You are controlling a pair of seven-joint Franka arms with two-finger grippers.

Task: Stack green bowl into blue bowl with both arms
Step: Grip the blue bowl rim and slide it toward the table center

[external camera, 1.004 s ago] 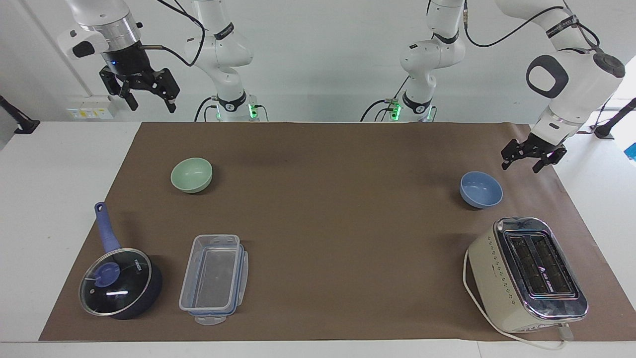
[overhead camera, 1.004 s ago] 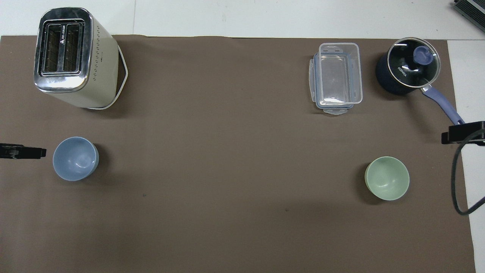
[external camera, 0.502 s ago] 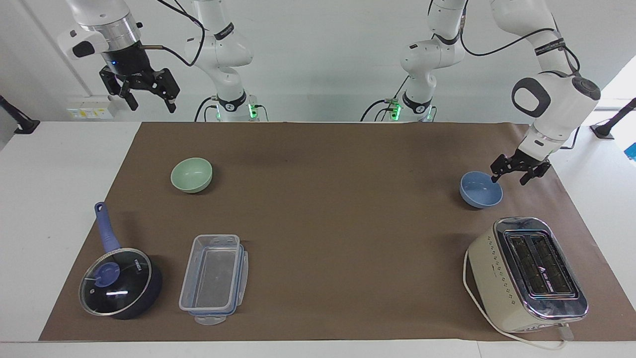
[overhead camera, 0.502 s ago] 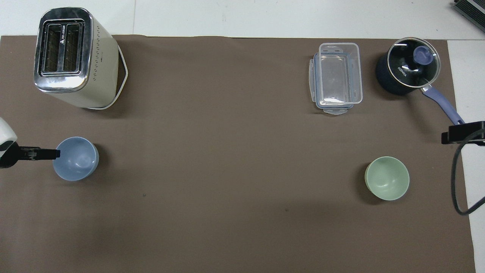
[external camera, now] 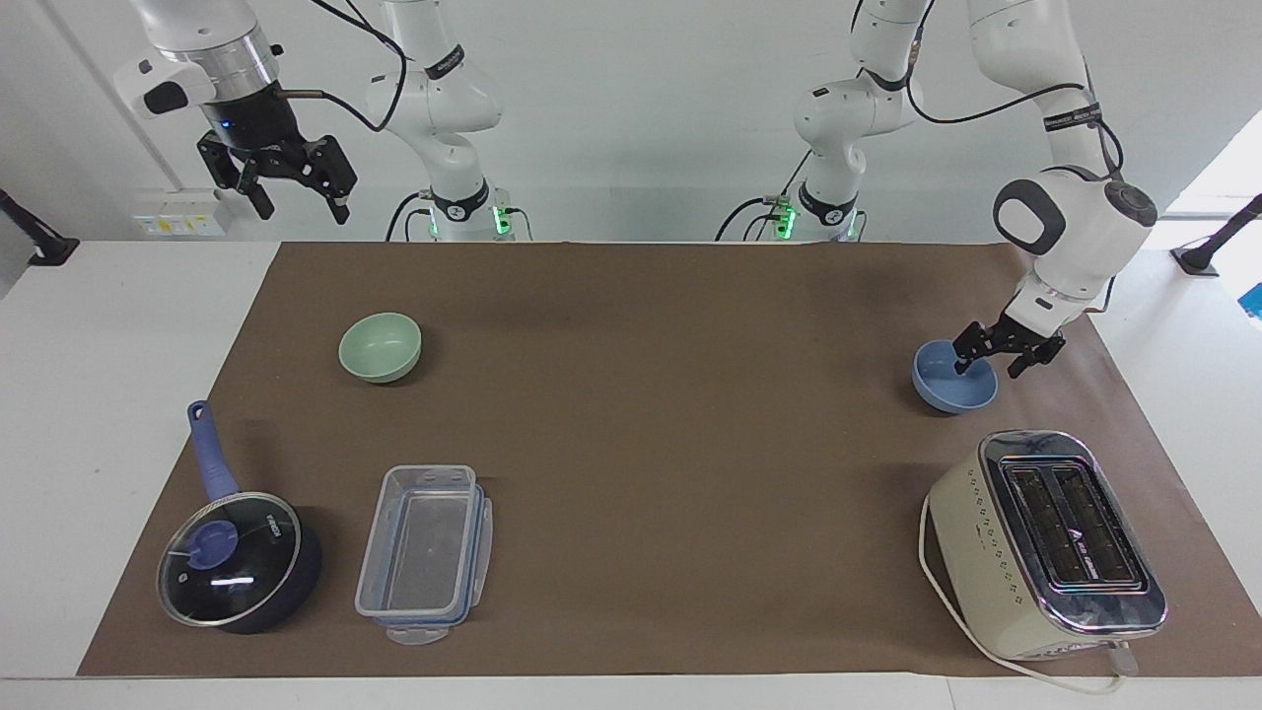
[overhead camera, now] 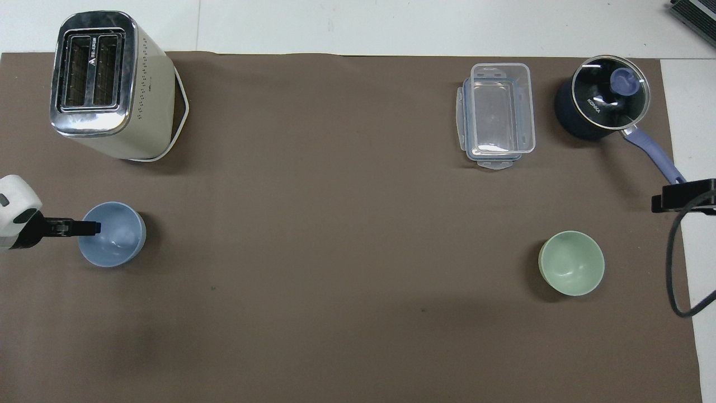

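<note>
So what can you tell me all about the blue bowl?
The blue bowl is small, round, plain and matte periwinkle, like plastic. It sits upright and empty on the brown mat, toward the left arm's end of the table, nearer to the robots than the toaster. The left gripper straddles its rim, fingers apart: one finger dips inside, one is outside. Whether they touch it cannot be told.

You see toaster at left arm's end, cord looped beside it. At right arm's end: clear container beside lidded saucepan, 2 items apart.
</note>
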